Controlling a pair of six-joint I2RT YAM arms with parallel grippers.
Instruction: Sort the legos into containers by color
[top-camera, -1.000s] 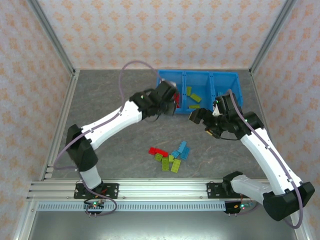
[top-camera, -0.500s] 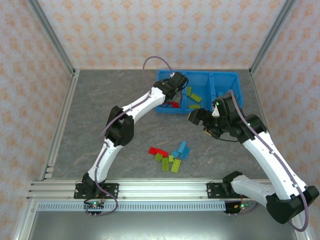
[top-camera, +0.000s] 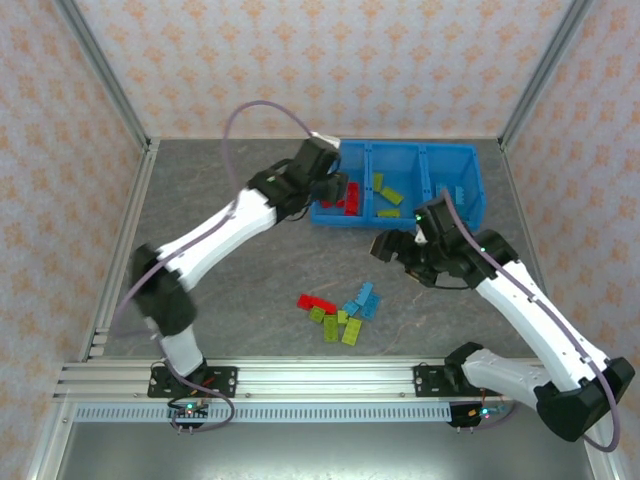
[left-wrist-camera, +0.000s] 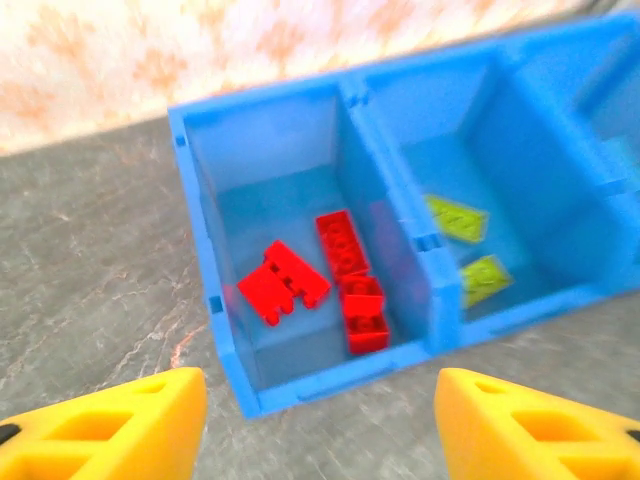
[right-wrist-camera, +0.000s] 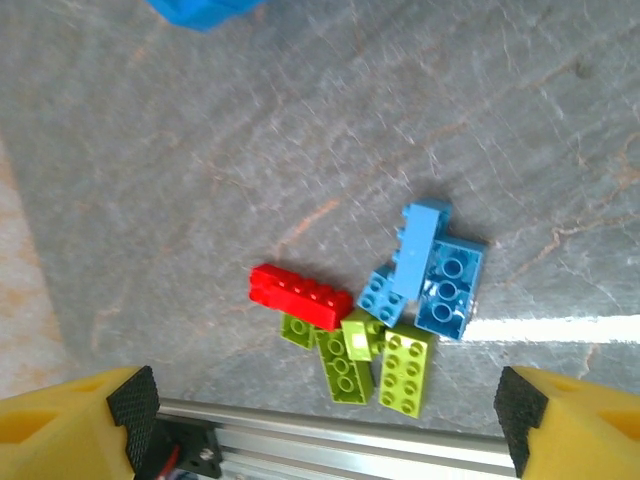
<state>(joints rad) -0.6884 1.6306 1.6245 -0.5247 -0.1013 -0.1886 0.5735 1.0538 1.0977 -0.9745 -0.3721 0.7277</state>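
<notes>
Left gripper (left-wrist-camera: 318, 425): jaws apart, nothing between my fingers, so it is released and empty. Right under and just ahead of it is the left end of the containers (left-wrist-camera: 200, 230). Red legos (left-wrist-camera: 345, 285) lie on that bin's floor, one of them askew. My guess is I hang here because this bin takes red. Lime legos (left-wrist-camera: 462, 245) sit in the next bin to the right, so the colors are kept apart.

Right gripper (right-wrist-camera: 320, 425): jaws wide, empty, nothing clenched. The unsorted pile (right-wrist-camera: 375, 315) lies on the table (right-wrist-camera: 300, 120) straight below and between my fingers. It has two red bricks (right-wrist-camera: 300, 292) on the left, light blue bricks (right-wrist-camera: 432, 275) on the right, and lime bricks (right-wrist-camera: 385, 365) nearest me, all touching. The rail (right-wrist-camera: 350, 440) runs beneath. I'd say it is open like this to come down on one brick. The crowding could make a clean single pick hard.
</notes>
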